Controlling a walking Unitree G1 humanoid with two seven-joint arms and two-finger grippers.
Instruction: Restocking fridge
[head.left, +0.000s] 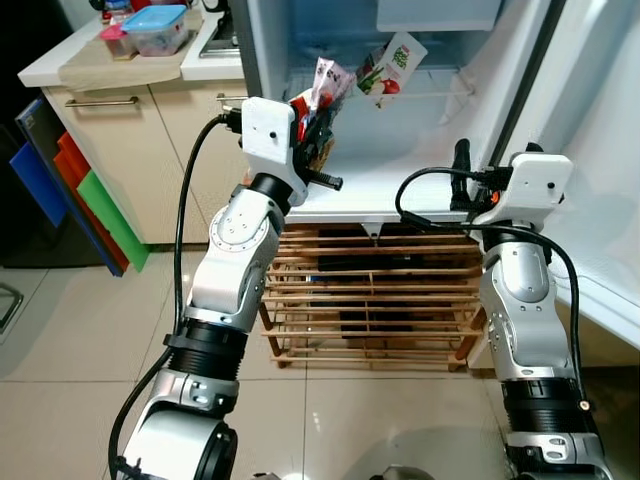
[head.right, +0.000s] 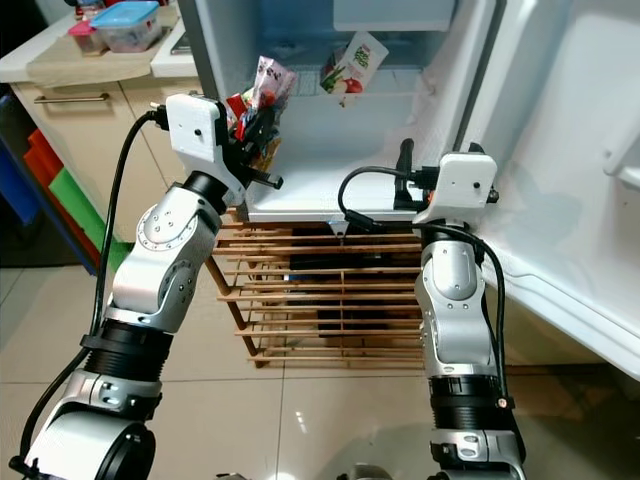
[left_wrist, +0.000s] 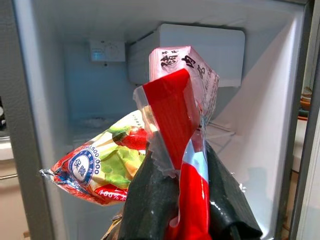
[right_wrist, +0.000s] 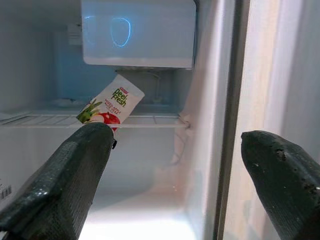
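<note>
Left claw (head.left: 318, 135) pinches red snack packets (head.left: 325, 85) at the open fridge's (head.left: 350, 190) front edge; right claw (right_wrist: 175, 175) spread, juice pouch (head.left: 392, 68) on wire shelf (right_wrist: 150, 120).

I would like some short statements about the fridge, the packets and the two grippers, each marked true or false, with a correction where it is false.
1. The left gripper is shut on a red packet. True.
2. The right gripper holds a juice carton. False: its fingers are wide apart with nothing between them; the white carton leans on the wire shelf inside the fridge.
3. The fridge door is closed. False: it stands open on the robot's right.
4. A wooden slatted rack stands on the floor under the fridge compartment. True.
5. A blue-lidded container sits on the counter to the left of the fridge. True.
</note>
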